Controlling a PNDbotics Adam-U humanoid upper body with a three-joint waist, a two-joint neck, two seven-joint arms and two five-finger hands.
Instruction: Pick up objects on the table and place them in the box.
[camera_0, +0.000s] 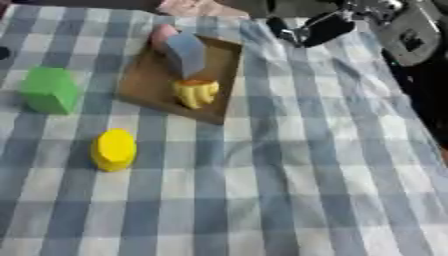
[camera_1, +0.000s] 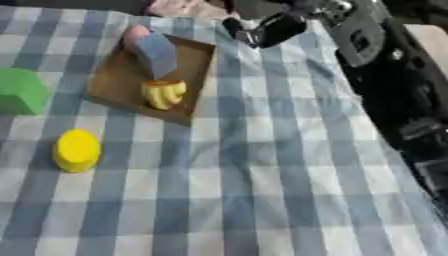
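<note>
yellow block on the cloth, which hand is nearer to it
Left. The right hand hangs at the far edge beyond the box, well away from the yellow block. The left hand just shows at the left edge of the left eye view.

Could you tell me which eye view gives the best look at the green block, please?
The left eye view: the green block sits whole on the checked cloth, left of the brown box. In the right eye view it lies at the left edge, partly cut off.
</note>
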